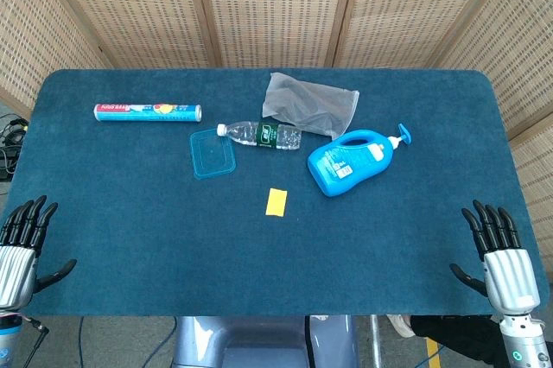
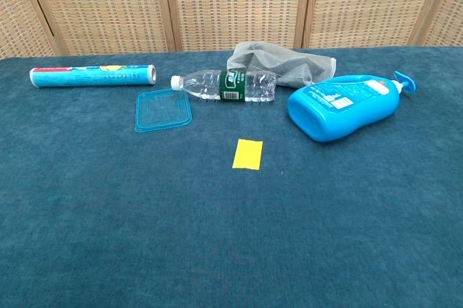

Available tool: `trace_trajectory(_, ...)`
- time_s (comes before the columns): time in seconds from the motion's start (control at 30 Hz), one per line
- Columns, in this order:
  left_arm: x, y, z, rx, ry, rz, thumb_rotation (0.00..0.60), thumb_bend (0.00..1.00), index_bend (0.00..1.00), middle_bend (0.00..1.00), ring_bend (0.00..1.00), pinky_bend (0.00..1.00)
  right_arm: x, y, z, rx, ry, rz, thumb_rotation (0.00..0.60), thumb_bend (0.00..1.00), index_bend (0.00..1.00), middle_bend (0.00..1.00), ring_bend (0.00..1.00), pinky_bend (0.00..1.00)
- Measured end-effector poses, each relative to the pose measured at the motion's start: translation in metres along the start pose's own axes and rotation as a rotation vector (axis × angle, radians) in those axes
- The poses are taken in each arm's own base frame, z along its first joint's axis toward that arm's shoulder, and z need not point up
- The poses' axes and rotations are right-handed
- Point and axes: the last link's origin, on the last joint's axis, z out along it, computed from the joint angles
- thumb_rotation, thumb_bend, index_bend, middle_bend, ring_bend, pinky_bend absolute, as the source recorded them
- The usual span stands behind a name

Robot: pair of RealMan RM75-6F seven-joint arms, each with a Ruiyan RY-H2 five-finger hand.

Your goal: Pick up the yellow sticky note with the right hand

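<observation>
The yellow sticky note (image 1: 276, 201) (image 2: 247, 154) lies flat on the blue table cloth near the middle of the table. My right hand (image 1: 497, 251) hovers at the front right corner, far to the right of the note, fingers spread and holding nothing. At the front left corner my left hand (image 1: 22, 243) is likewise spread and empty. The chest view shows neither hand.
Behind the note lie a clear blue lid (image 1: 212, 154), a plastic water bottle (image 1: 261, 135) on its side, a blue pump bottle (image 1: 356, 161) lying down, a grey mesh bag (image 1: 308, 103), and a rolled tube (image 1: 148, 111) at the back left. Wicker screens stand behind the table.
</observation>
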Motion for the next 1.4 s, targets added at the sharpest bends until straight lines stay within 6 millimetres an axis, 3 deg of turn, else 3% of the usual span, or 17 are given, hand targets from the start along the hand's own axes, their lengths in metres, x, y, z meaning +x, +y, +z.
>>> trace_trajectory(1.4, 0.002, -0.002, 0.0, 0.018, -0.011, -0.004, 0.6, 0.06, 0.0, 0.0, 0.0, 0.07, -0.014, 0.001, 0.004, -0.013, -0.076, -0.024, 0.6, 0.12, 0.03, 0.0, 0.0, 0.0)
